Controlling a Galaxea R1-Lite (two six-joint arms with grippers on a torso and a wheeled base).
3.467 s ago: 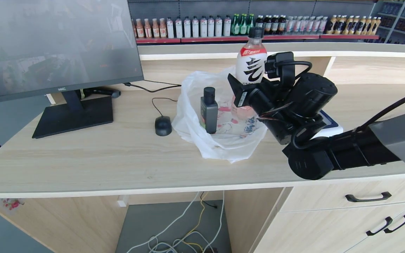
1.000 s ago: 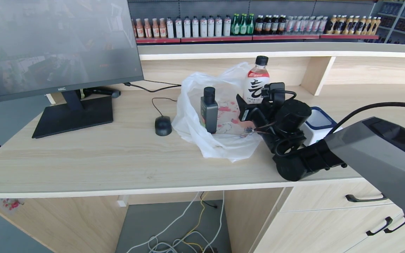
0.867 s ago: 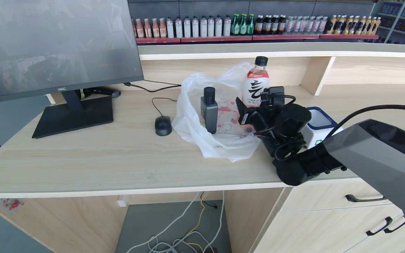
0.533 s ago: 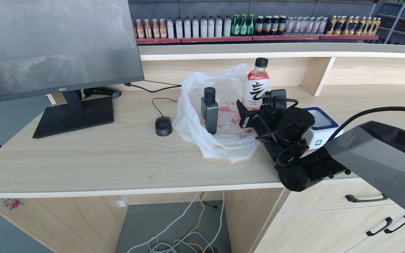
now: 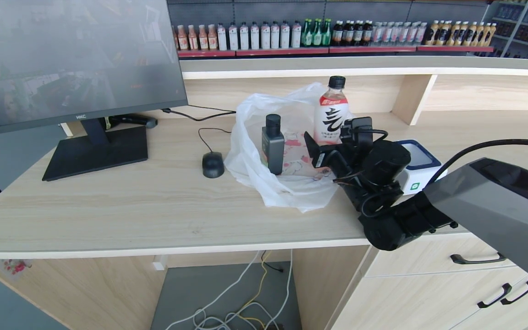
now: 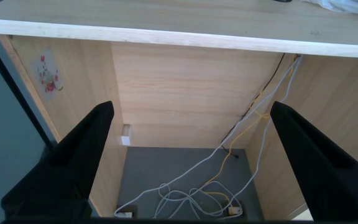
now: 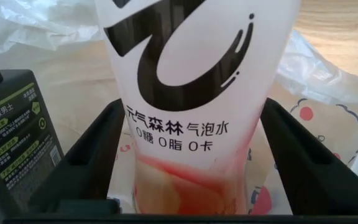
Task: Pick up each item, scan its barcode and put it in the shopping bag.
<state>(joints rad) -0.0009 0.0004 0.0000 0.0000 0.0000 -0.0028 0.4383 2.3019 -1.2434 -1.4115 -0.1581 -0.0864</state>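
My left claw (image 6: 191, 162) hangs in front of the near edge of the table (image 6: 166, 18), fingers spread wide and gripping nothing, with a tangle of cables (image 6: 197, 190) lying beneath it. My right claw (image 5: 324, 145) is opening around the lower body of the sparkling water bottle (image 5: 332, 114). The bottle stands upright inside the mouth of the white shopping bag (image 5: 250, 156), on the bag's two o'clock side. I can't tell whether its base rests on the bag's bottom. The dark bottle with the black cap (image 5: 272, 145) stands in the bag at the water bottle's nine o'clock, near but apart.

My worry is this. If I let go while the base is off the table, the tall bottle may tip, and a fall toward nine o'clock would knock the dark bottle over. The thin bag film also lies close to the fingers, so pulling out could snag it and drag the lot.

The table is pale wood grain. The white scanner box (image 5: 417, 167) sits at the bag's three o'clock, a mouse (image 5: 212, 164) at its nine and a monitor (image 5: 71, 55) at ten. At twelve o'clock, far back, a shop shelf (image 5: 291, 50) carries rows of bottles.
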